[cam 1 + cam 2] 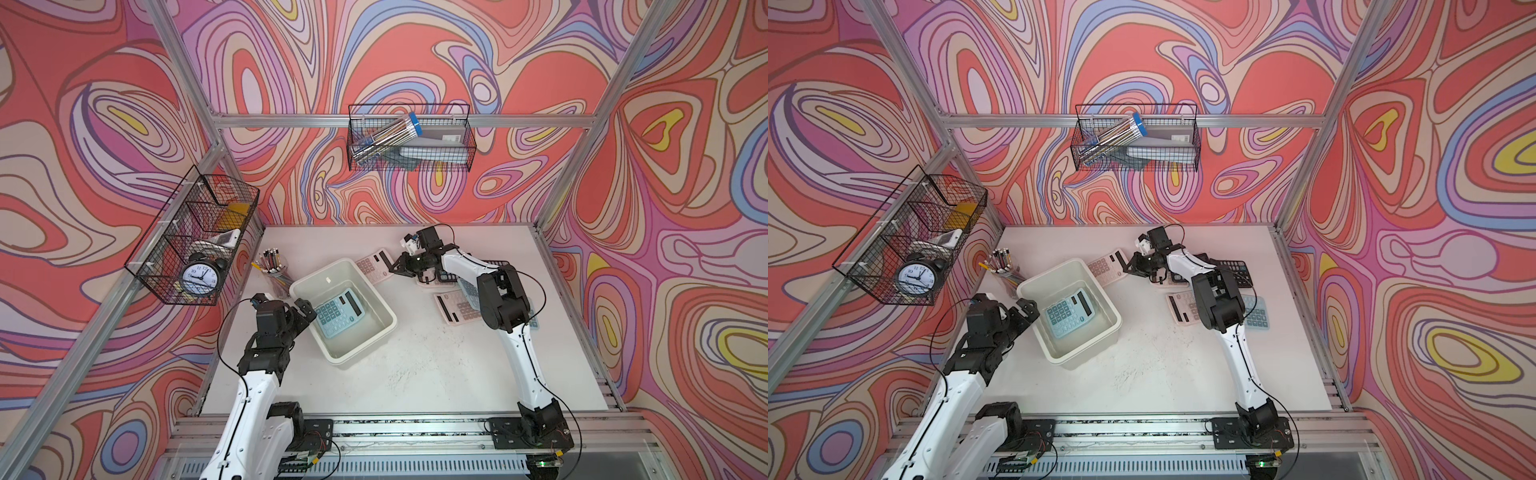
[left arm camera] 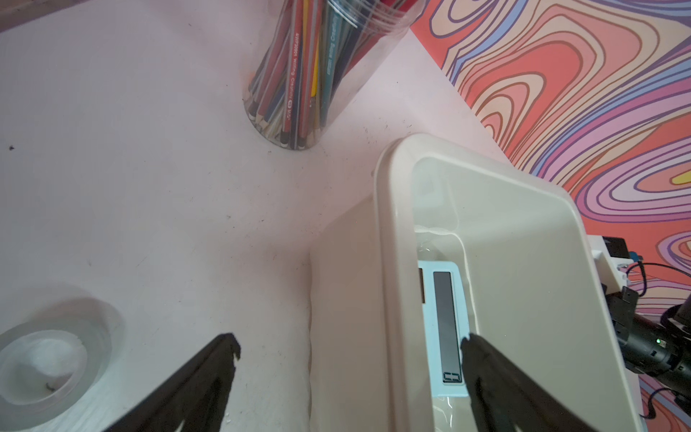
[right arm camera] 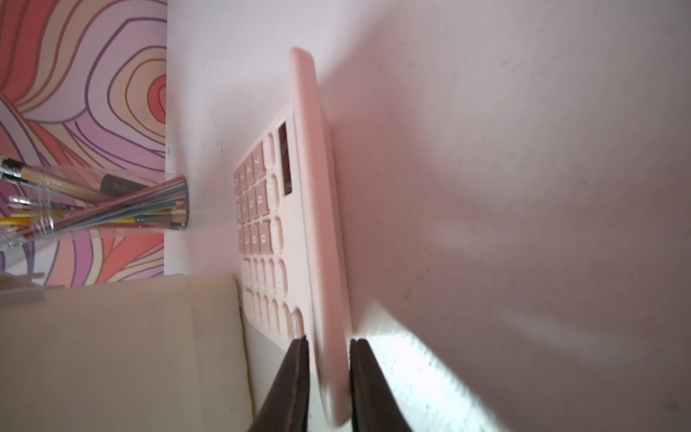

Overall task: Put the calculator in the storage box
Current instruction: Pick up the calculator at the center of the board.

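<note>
R gripper [image 3: 329,340] clamped on edge of pink flat plastic calculator [image 3: 318,187], lower centre. Risk: shallow pinch, calc pivots/slips on lift, clips cream-white plastic storage box [image 3: 112,336] rim. L gripper [image 2: 349,338] spread wide.

We place everything by the storage box [image 1: 328,276] on the bench [image 1: 415,374]. One calculator [image 1: 338,313] lies inside it. A pencil jar [image 1: 276,274] stands just behind its left corner. A second calculator [image 1: 372,266] sits just behind its right side, clamped by the right gripper [image 1: 392,268]. Further calculators [image 1: 451,309] lie well to its right.
</note>
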`<action>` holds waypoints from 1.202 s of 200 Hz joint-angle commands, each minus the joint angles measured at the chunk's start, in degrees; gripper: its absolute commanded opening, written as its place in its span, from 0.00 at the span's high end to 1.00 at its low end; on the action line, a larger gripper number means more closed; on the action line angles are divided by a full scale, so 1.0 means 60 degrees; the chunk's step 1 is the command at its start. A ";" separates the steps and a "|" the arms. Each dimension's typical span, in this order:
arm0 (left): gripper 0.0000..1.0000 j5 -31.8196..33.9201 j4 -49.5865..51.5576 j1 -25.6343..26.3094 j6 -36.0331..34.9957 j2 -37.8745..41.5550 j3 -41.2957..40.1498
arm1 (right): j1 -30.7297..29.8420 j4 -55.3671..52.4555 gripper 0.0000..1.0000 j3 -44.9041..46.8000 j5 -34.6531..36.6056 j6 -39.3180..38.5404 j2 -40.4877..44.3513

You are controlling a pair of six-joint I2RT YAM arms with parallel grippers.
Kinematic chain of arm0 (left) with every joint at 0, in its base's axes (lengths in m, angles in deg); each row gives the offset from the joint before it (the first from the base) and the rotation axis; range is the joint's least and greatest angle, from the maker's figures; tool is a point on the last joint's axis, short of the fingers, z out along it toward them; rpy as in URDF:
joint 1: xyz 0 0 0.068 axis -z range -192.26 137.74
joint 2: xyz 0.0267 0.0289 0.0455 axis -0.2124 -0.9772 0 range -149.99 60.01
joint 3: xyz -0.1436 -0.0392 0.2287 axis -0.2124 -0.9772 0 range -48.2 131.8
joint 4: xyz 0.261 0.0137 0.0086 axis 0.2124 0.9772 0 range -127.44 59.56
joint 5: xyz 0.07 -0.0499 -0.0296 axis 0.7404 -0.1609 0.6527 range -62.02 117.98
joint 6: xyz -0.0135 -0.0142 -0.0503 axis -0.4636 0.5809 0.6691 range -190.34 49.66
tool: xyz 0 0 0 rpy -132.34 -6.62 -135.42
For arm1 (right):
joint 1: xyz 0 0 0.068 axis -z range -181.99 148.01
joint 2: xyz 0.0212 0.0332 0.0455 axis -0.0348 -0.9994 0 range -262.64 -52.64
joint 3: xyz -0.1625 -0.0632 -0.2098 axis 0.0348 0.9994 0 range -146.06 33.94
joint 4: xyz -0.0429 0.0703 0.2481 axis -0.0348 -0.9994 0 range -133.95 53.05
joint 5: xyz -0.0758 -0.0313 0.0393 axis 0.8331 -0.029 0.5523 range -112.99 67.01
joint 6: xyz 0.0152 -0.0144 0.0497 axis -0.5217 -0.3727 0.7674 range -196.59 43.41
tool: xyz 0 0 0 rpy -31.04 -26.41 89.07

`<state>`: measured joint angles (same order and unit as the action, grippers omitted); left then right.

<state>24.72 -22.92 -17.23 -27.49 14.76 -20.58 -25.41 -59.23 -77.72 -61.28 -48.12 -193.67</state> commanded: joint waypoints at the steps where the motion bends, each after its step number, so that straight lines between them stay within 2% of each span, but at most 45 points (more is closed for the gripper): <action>1: 0.01 -0.0325 -0.0293 -0.0048 -0.0114 -0.0146 -0.0018 | -0.0022 0.0223 0.88 0.0406 0.0008 -0.0127 0.0193; 36: 0.01 -0.0628 -0.0427 -0.0046 -0.0081 -0.0301 -0.0016 | -0.0015 0.0326 1.00 0.1080 0.0553 -0.0218 0.0866; 188: 0.01 -0.1179 -0.0750 0.0027 -0.0095 -0.0556 0.0012 | 0.0021 0.0845 1.00 0.5382 0.3535 -0.0152 0.5546; 240: 0.01 -0.1415 -0.0947 0.0094 -0.0110 -0.0668 0.0005 | 0.0037 0.0623 1.00 0.6560 0.3894 -0.0196 0.7438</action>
<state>17.48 -26.31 -17.06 -27.47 11.19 -20.58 -25.33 -56.65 -40.62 -40.18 -48.67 -155.09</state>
